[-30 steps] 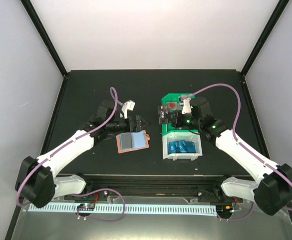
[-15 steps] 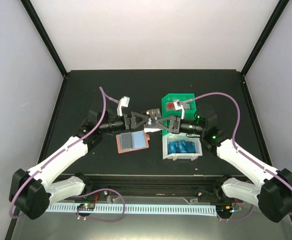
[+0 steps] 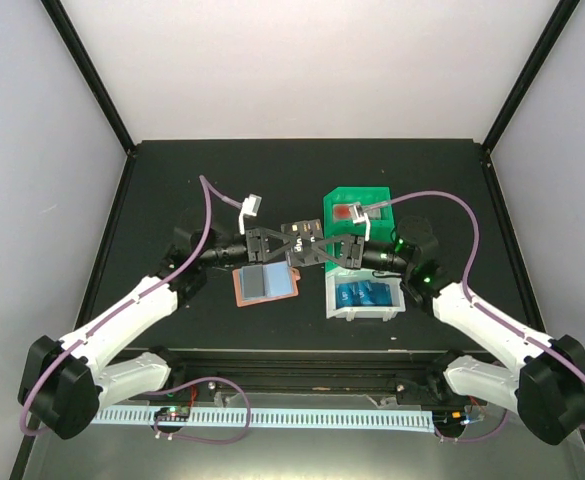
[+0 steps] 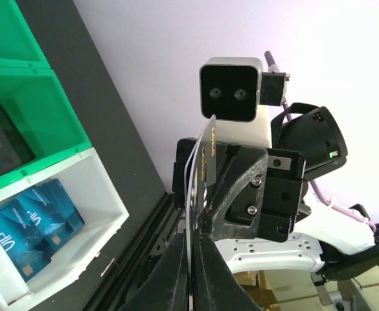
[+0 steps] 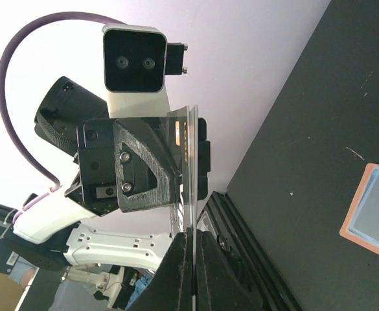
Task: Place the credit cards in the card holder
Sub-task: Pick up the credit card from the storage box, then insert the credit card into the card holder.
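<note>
While the dark card (image 3: 305, 234) is hanging in mid-air near the open wallet (image 3: 265, 283), left gripper (image 3: 284, 244) & right gripper (image 3: 329, 250) are both pinching it; thin, stiff, prob. slippery, so I am judging flat faces near an edge safest.

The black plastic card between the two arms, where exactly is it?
In the top view the black plastic card hangs mid-table, pinched between the left gripper and right gripper, just beyond the open salmon-pink wallet, left of the green plastic bin.
</note>
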Robot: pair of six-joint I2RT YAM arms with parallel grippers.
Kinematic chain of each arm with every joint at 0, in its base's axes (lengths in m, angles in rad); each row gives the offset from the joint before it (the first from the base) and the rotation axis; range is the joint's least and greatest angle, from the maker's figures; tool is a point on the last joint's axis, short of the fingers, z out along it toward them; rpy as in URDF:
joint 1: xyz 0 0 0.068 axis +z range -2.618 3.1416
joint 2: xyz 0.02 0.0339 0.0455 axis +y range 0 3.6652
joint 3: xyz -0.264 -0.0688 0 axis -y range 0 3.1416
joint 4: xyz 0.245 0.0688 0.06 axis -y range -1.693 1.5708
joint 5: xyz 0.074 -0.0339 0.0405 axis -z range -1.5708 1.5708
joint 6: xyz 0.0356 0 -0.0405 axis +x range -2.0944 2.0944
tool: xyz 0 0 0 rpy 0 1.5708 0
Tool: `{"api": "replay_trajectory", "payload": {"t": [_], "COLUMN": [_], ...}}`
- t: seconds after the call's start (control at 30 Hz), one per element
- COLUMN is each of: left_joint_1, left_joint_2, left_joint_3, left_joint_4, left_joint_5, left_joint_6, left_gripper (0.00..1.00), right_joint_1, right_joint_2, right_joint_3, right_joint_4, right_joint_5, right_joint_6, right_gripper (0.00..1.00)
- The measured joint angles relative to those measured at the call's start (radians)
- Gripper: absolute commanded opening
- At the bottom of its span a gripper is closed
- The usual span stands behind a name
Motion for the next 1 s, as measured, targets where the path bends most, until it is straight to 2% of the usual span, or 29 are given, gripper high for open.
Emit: {"api": "replay_trajectory", "payload": {"t": [0.3,0.53,0.63,0.73,0.87,1.0], "left_joint_1": [0.008,0.065,0.079,0.083,0.090,0.104], "left_joint_2": [-0.010,-0.092,-0.144,-0.204,-0.221,-0.180], "left_joint_3": [-0.001,0.000,0.003,0.003,-0.012,-0.037], "left_joint_4": [0.024,-0.135,-0.283,-0.461,-0.640,-0.759], "left_joint_5": [0.007,-0.047,-0.146,-0.326,-0.560,-0.689], "left_joint_6": [0.007,0.119,0.208,0.287,0.338,0.353], "left_gripper": [0.02,0.02,0.02,0.02,0.02,0.02], "right_joint_1": [0.001,0.001,0.001,0.003,0.036,0.116], "right_joint_2": [-0.082,-0.190,-0.187,-0.121,0.043,0.224], "right_joint_3": [-0.032,-0.018,0.011,0.058,0.091,0.128], "right_joint_4": [-0.027,-0.200,-0.294,-0.377,-0.411,-0.405], "right_joint_5": [0.112,0.275,0.339,0.373,0.389,0.396], "right_joint_6": [0.017,-0.077,-0.133,-0.182,-0.212,-0.217], "right_gripper": [0.01,0.01,0.01,0.01,0.01,0.01]}}
